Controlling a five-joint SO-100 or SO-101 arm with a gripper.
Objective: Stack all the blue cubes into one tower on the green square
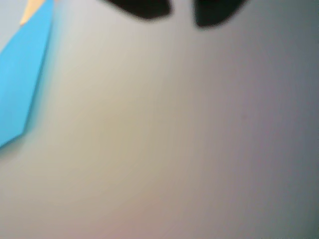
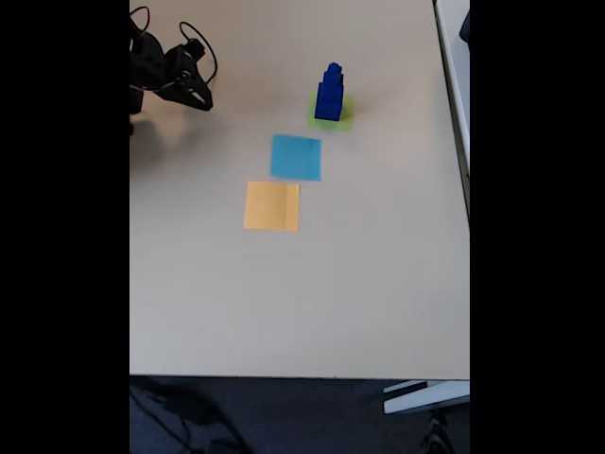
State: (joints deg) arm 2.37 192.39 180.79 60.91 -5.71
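In the fixed view the tower (image 2: 329, 92) stands on the green square (image 2: 332, 112) in the upper right of the bench (image 2: 378, 284), a stepped dark blue column narrowing upward, apparently finished. The hand (image 2: 197, 97) hangs at the upper left, well apart, likely pulled clear. In the wrist view its dark fingertips (image 1: 142, 7) stand spread with nothing between them. A light-blue square (image 2: 296, 157) and an orange square (image 2: 272, 206) lie bare.

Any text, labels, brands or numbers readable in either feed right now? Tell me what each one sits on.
None readable.
The tower, the green square, the light-blue square and the orange square all appear plain, with no print.
The table shows no markings.
The end effector is too small and dark to show any label; the wrist view is blurred.
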